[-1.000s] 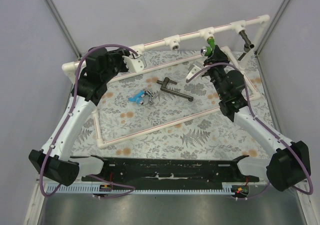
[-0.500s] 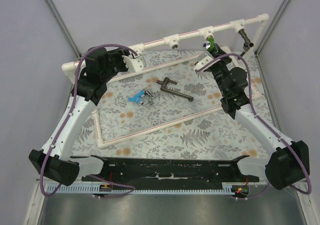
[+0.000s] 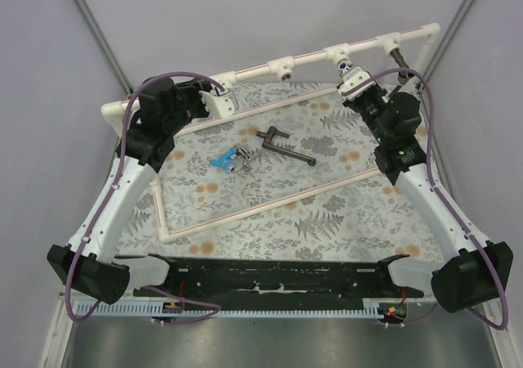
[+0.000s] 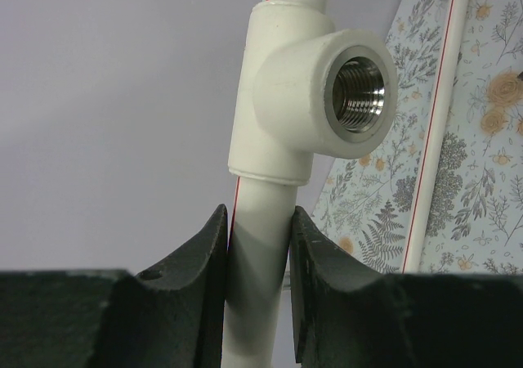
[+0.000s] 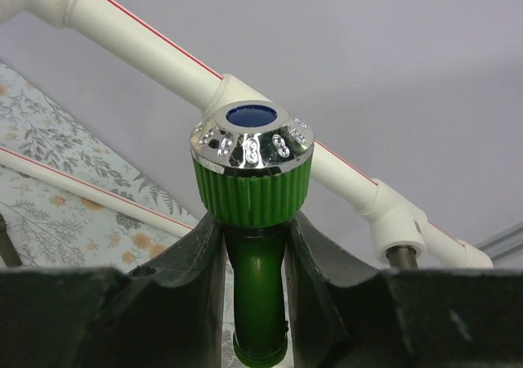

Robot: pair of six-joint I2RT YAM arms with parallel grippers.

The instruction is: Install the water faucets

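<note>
My right gripper (image 5: 255, 229) is shut on the stem of the bright green faucet (image 5: 253, 190). Its chrome cap with a blue centre points at the camera. From above, this faucet (image 3: 346, 67) sits just below a tee (image 3: 337, 55) of the white pipe rail. My left gripper (image 4: 257, 221) is shut on the white pipe (image 4: 260, 262), under a tee with an empty threaded socket (image 4: 359, 90). The light blue faucet (image 3: 221, 160), the silver faucet (image 3: 241, 157) and the long dark grey lever faucet (image 3: 286, 147) lie on the mat. Another dark faucet (image 3: 402, 61) hangs from the rail's right end.
The white pipe frame (image 3: 270, 205) lies across the floral mat, its raised rail (image 3: 310, 55) along the back. An open tee (image 3: 284, 71) is mid-rail. Grey walls and metal posts close in on both sides. A black bar (image 3: 278, 274) lies along the near edge.
My right arm has swung to the right, turning the green faucet at the rail's tee. The left arm and the faucets on the mat have not moved.
</note>
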